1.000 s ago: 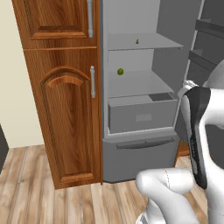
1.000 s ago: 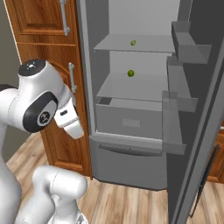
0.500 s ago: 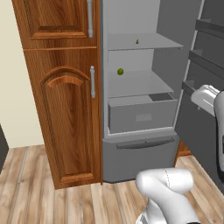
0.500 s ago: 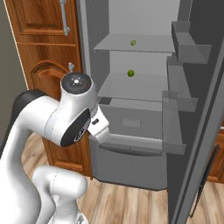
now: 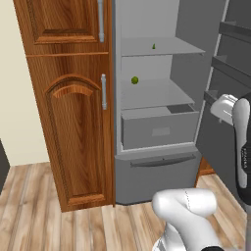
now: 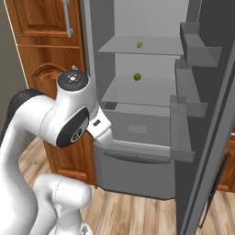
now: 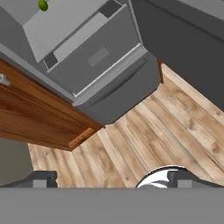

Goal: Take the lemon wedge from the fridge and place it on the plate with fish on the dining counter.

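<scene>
The fridge [image 5: 196, 59] stands open, its door [image 6: 206, 137] swung out to the right. The lemon wedge [image 5: 153, 46] [image 6: 139, 45], tiny and yellowish-green, lies on the upper shelf. A round green ball [image 5: 135, 80] [image 6: 137, 77] [image 7: 43, 5] sits on the shelf below it. My arm's wrist [image 6: 102, 130] [image 5: 223, 108] hangs in front of the fridge at drawer height, well below and apart from the wedge. In the hand view my gripper [image 7: 113, 180] is open and empty, its fingertips [image 7: 41, 179] set wide, looking down at the wooden floor and the fridge's base. The plate and the dining counter are out of view.
A grey drawer [image 5: 159, 130] [image 7: 94, 57] juts out under the lower shelf. Brown wooden cupboards [image 5: 73, 137] flank the fridge on the left. Door bins [image 6: 195, 50] stick out from the open door on the right. Wooden floor [image 7: 144, 140] lies in front.
The arm has swung: its elbow rose and moved right toward the fridge, and the hand now hangs by the drawer. The gripper stayed open. The lemon wedge and ball have not moved.
</scene>
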